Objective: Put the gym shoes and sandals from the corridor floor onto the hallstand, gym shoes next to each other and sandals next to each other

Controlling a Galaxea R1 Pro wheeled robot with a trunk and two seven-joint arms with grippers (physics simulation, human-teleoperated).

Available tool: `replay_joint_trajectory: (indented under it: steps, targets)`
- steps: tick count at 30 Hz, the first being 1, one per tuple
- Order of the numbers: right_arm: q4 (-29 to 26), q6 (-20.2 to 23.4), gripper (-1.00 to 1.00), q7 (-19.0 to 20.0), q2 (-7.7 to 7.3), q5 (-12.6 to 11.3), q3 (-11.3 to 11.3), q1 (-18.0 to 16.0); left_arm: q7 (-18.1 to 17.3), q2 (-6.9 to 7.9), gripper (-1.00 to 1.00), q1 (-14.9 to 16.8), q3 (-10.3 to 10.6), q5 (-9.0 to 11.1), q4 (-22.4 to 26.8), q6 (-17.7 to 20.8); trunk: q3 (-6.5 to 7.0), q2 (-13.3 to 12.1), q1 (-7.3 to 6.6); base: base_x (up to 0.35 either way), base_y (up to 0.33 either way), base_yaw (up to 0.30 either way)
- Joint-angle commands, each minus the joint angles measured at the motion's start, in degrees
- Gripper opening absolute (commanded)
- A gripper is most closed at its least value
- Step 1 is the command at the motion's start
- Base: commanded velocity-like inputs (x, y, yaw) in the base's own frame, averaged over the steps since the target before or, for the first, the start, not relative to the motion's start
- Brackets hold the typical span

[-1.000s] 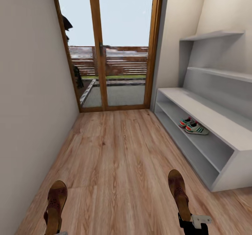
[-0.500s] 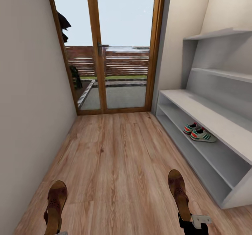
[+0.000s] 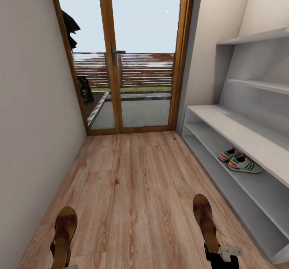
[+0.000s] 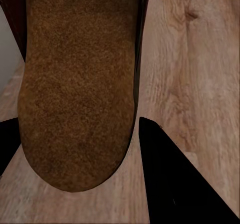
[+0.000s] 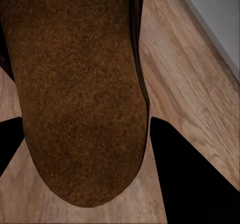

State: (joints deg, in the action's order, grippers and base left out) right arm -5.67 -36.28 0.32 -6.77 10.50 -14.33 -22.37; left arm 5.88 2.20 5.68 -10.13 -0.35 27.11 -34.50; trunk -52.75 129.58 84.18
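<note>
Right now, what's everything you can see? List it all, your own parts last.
gym shoes: 2, white with green stripes and red-orange accents, side by side on the rack's lower shelf
sandals: 2, brown, one held at lower left, one at lower right
rack: 1, light grey, along the right wall, two wall shelves above
floor: light brown wood planks
door: glazed, wood frame, far end
left gripper: shut on a sandal
right gripper: shut on a sandal
</note>
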Motion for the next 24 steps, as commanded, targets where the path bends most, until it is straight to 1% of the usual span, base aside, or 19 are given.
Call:
replay_joint_trajectory:
  steps: [1, 24]
  targets:
    - [0.04, -0.19, -1.00, 0.12, 0.00, 0.40, -0.52, -0.04, 0.21, 0.00, -1.00, 0.04, 0.04, -0.27, -0.04, -0.13, -0.05, 0.02, 0.02, 0.339, 0.108, 0.000]
    - [0.04, -0.19, -1.00, 0.12, 0.06, 0.40, -0.53, -0.04, 0.23, 0.00, -1.00, 0.04, 0.02, -0.27, -0.04, -0.13, -0.05, 0.02, 0.02, 0.339, 0.108, 0.000]
